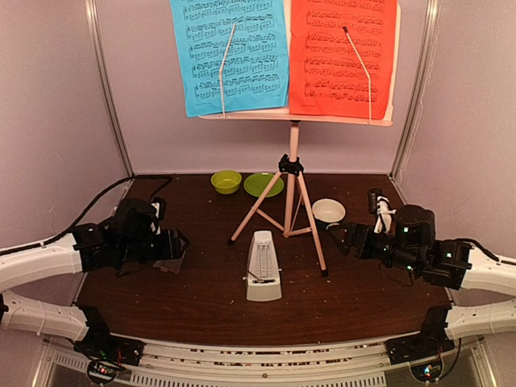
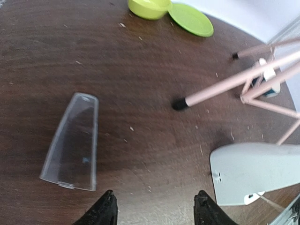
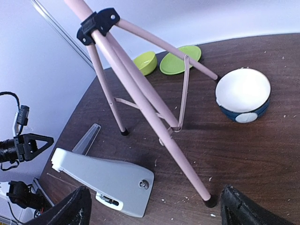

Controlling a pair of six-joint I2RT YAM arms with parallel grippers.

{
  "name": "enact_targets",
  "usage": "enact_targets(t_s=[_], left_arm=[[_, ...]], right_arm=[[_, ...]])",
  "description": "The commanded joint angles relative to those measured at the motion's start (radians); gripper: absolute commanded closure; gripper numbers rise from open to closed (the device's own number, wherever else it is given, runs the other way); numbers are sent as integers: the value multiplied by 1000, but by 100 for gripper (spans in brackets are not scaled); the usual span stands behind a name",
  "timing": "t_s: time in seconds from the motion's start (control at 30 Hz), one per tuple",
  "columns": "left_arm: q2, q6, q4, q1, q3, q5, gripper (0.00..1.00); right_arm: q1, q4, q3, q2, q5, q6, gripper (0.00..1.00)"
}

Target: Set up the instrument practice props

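Observation:
The pale pink music stand (image 1: 292, 173) stands upright on its tripod at mid-table, with a blue page (image 1: 234, 52) and a red page (image 1: 343, 56) on its desk. In front of it stands the white pyramid metronome (image 1: 264, 266), uncovered. Its clear cover (image 2: 70, 143) lies flat on the table, partly beneath my left gripper (image 2: 154, 213), which is open. My right gripper (image 3: 157, 213) is wide open over the table. The metronome (image 3: 105, 180) and the foot of one stand leg (image 3: 209, 201) show between its fingers, and neither is gripped.
A green bowl (image 1: 226, 181) and a green plate (image 1: 263, 185) sit at the back behind the stand. A small white bowl with a dark blue outside sits right of the tripod, close to my right arm. Pale walls close in the table on three sides.

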Motion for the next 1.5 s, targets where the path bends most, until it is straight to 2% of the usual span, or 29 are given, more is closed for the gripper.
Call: enact_targets(t_s=[0.0, 0.13, 0.37, 0.47, 0.53, 0.6, 0.63, 1.03, 1.27, 1.47], left_arm=[[-75, 74, -63, 81, 36, 4, 41], [-98, 144, -149, 141, 150, 7, 40], [-65, 204, -263, 160, 369, 22, 36], [-63, 197, -284, 160, 413, 58, 29], [-74, 183, -296, 161, 420, 65, 19], [-98, 150, -315, 160, 406, 53, 4], [-114, 136, -323, 160, 390, 47, 2], [-308, -63, -455, 160, 97, 34, 2], [-350, -131, -432, 160, -14, 51, 2], [-335, -133, -377, 160, -72, 58, 2]], right_arm=[[-75, -155, 112, -29, -45, -69, 2], [-152, -246, 233, -24, -106, -133, 0], [-262, -349, 369, -33, -185, -192, 0], [-286, -383, 381, -62, -202, -201, 0], [-296, -402, 374, -89, -207, -201, 0], [-300, -422, 354, -131, -207, -190, 0], [-302, -433, 340, -151, -206, -185, 0], [-308, -548, 72, -434, -188, -60, 0], [-308, -594, -47, -540, -181, -28, 0], [-308, -555, -85, -549, -189, -10, 0]])
